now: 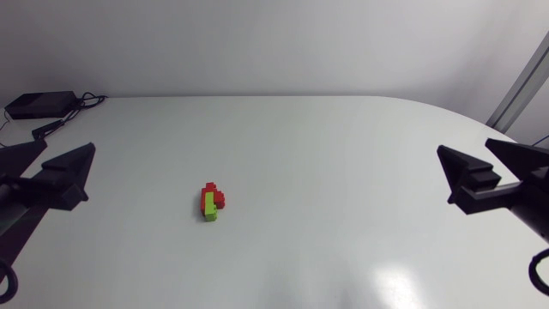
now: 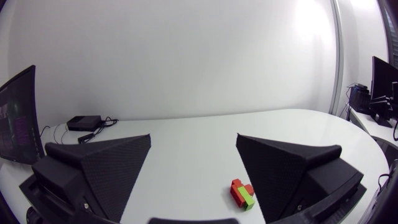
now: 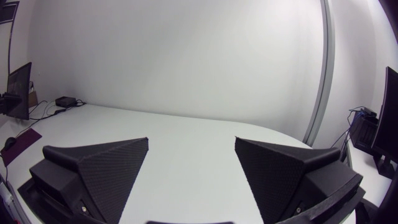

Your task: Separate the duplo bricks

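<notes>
Stack of red and green plastic duplo bricks (image 1: 212, 202) lying on white desk (image 1: 326, 154). Holding left gripper (image 2: 193, 137) fingers spread, well apart from stack. Holding right gripper (image 3: 191, 140) fingers spread too.

Soft light, one sheen

Bright, diffuse light fills all views. On the white table (image 1: 343, 154) a pale sheen sits at five o'clock in the head view. Shadows are faint. In both wrist views the table's far edge bows toward the borders

Bricks (image 1: 212, 202) smooth plastic; tbl (image 1: 343, 172) smooth, sheeny; L claw (image 2: 193, 135) matt
</notes>
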